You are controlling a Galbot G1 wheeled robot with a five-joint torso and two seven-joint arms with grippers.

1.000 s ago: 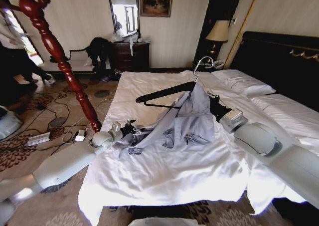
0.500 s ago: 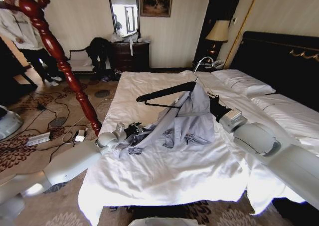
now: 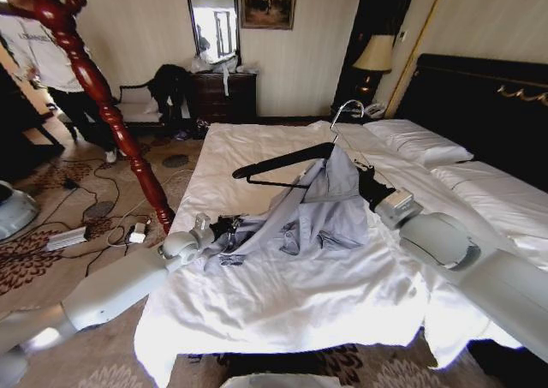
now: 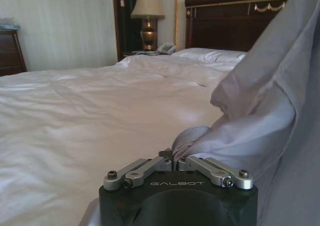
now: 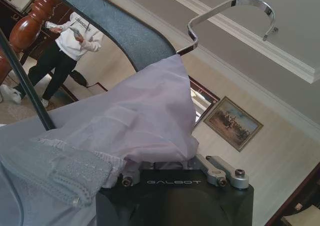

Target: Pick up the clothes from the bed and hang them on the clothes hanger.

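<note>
left gripper (image 4: 176, 162), jaws clamped on the shirt (image 3: 330, 208) hem at 8 o'clock, has only just closed; right gripper (image 5: 165, 168) jaws pinch its shoulder on the hanger (image 3: 282, 158).

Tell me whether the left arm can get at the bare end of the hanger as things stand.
Probably not yet: the left gripper is shut on the shirt low on the bed, while the hanger arm is raised.

You see the clothes (image 3: 321, 204) in pale grey-blue, plain, draped on the black clothes hanger (image 3: 282, 161) with its silver hook. Your bed (image 3: 282, 294) is all white sheets against a black headboard (image 3: 488, 97) trimmed in gold. The coat stand (image 3: 103, 97) beside it is glossy dark red, the carpet (image 3: 51, 259) brown with a pale floral pattern, the arms light grey
</note>
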